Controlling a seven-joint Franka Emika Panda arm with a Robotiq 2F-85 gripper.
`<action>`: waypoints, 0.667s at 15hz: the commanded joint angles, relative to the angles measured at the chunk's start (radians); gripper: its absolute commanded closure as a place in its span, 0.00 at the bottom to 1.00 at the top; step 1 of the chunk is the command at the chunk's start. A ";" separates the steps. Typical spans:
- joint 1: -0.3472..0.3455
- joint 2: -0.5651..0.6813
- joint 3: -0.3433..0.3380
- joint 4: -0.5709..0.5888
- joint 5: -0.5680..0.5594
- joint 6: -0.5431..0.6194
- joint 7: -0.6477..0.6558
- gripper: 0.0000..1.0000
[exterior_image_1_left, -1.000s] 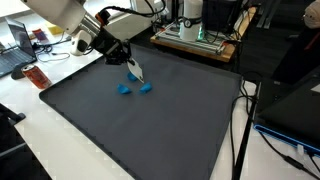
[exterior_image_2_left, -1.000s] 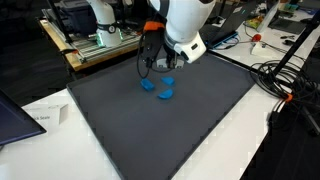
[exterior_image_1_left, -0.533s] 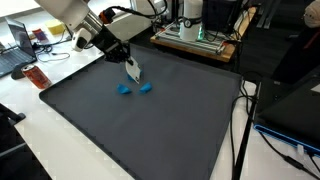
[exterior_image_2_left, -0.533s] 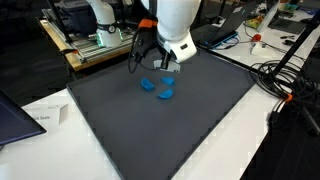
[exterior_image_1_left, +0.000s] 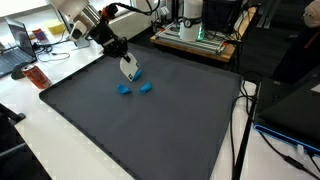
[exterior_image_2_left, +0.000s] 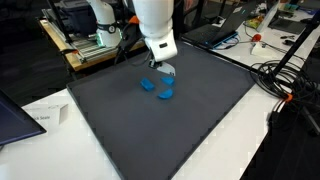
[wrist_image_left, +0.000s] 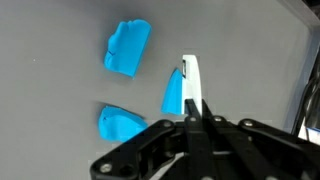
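A big dark grey flat mat (exterior_image_1_left: 150, 130) fills the middle of both exterior views. The white robot arm (exterior_image_2_left: 152, 20) hangs in from the top. Its black gripper (wrist_image_left: 196, 110), low in the wrist view, is pinched tight on a small white piece (wrist_image_left: 182, 88), held above the mat. A bright blue lump (wrist_image_left: 128, 47) lies upper left, and a second blue lump (wrist_image_left: 120, 123) lower left.

place: robotics lab | top centre: electronics rack (exterior_image_1_left: 195, 32) on a wooden board | upper left: laptop (exterior_image_1_left: 20, 42) | right edge: loose cables (exterior_image_2_left: 284, 78) | middle: dark mat (exterior_image_1_left: 150, 125) on a white bench (exterior_image_1_left: 55, 140)
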 joint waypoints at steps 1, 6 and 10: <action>-0.042 -0.056 -0.007 -0.095 0.074 0.070 0.028 0.99; -0.095 -0.100 -0.018 -0.185 0.172 0.108 0.018 0.99; -0.110 -0.162 -0.038 -0.299 0.255 0.187 0.026 0.99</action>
